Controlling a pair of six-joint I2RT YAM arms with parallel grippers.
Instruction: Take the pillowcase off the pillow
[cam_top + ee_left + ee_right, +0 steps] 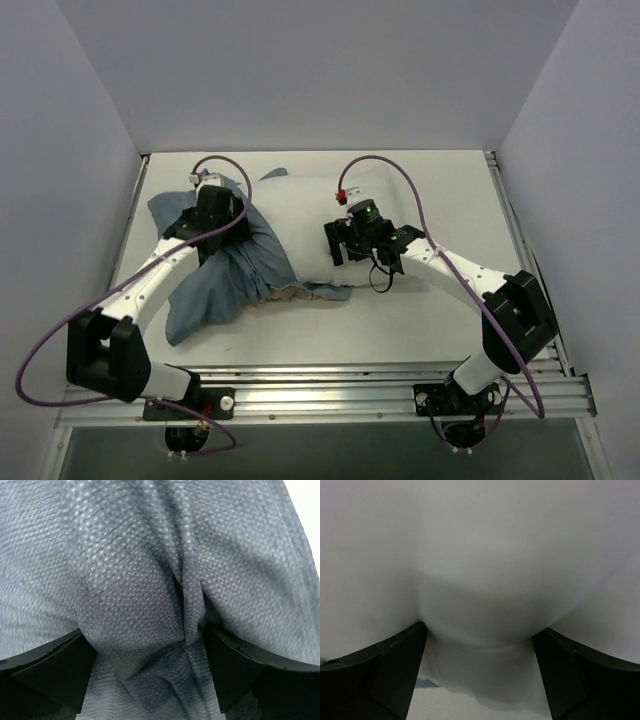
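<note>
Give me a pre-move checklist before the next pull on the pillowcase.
1. Left gripper holding the soft grey-blue cloth pillowcase: not ok, fingers stand wide, cloth only bulges between them.
2. Right gripper pinning the plump white pillow: not ok, open, pressed into it.
3. Pillowcase off the pillow: not ok, cloth covers the end by the left arm.
4. How much pillow is inside: cannot tell.
5. Right arm apart from the left arm: ok.
</note>
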